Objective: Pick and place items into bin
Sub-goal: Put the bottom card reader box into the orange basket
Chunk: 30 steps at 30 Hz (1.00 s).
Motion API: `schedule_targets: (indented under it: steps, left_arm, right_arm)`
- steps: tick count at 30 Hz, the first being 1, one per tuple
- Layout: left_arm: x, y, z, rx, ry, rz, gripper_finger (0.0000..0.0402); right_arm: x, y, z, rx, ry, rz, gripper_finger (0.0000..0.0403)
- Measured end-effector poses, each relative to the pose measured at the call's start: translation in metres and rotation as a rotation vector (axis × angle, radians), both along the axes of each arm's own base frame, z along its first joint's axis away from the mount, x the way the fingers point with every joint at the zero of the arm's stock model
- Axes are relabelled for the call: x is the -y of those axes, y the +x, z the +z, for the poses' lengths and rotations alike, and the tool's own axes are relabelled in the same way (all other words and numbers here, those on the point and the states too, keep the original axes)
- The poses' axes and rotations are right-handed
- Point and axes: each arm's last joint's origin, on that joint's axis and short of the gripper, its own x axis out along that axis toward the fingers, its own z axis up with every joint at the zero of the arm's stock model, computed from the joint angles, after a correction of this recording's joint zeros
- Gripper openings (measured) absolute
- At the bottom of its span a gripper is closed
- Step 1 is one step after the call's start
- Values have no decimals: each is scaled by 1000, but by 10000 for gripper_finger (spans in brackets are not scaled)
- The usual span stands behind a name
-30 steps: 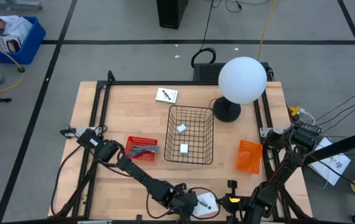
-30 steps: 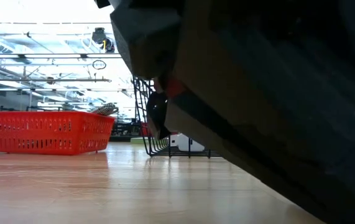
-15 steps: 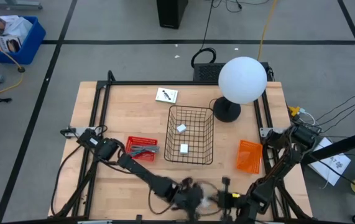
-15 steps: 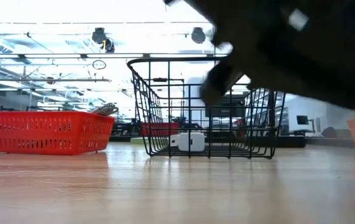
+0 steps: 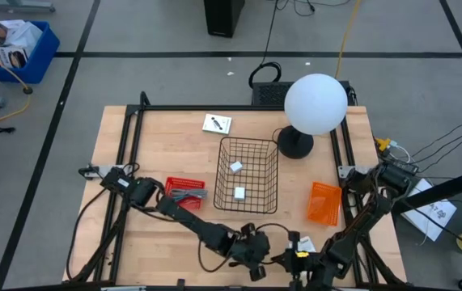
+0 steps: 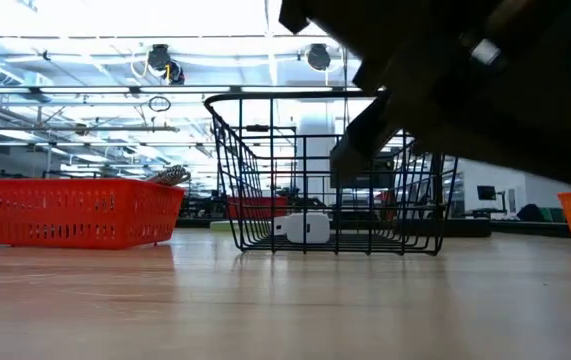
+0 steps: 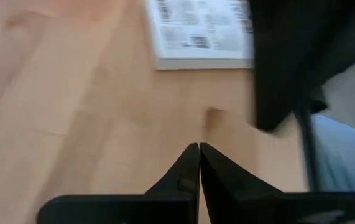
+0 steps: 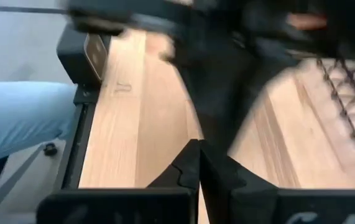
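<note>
On the left, a red basket [image 5: 184,191] holds a grey metallic bent piece [image 5: 184,195]. Mid-table, the black wire bin [image 5: 247,175] contains two tiny white blocks [image 5: 239,193], and a white square card [image 5: 216,124] lies beyond it. Near the front edge, the left gripper [image 5: 256,250] has its fingers pressed together, empty; just beside it, the right gripper [image 5: 294,246] is likewise closed on nothing
</note>
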Motion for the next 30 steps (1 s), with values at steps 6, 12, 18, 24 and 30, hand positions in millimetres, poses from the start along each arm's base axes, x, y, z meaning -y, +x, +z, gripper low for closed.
schedule_targets:
  steps: [6, 12, 18, 24, 30]
  left_arm:
    - [-1, 3, 3, 38, 8, -26, 8]
    - [-2, 6, 5, 63, -22, -44, 16]
    - [-6, 9, 5, 73, -24, -39, 8]
    - [-6, 9, 5, 69, -30, -43, 24]
    - [-6, 9, 4, 62, -38, -56, 6]
  right_arm:
    - [13, -23, -11, -214, 42, -148, 0]
    - [13, -42, -14, -309, 75, -233, 0]
    - [6, -49, -12, -324, 141, -231, 0]
    - [7, -38, -19, -393, 173, -231, 0]
    - [11, -15, -28, -338, 158, -208, 0]
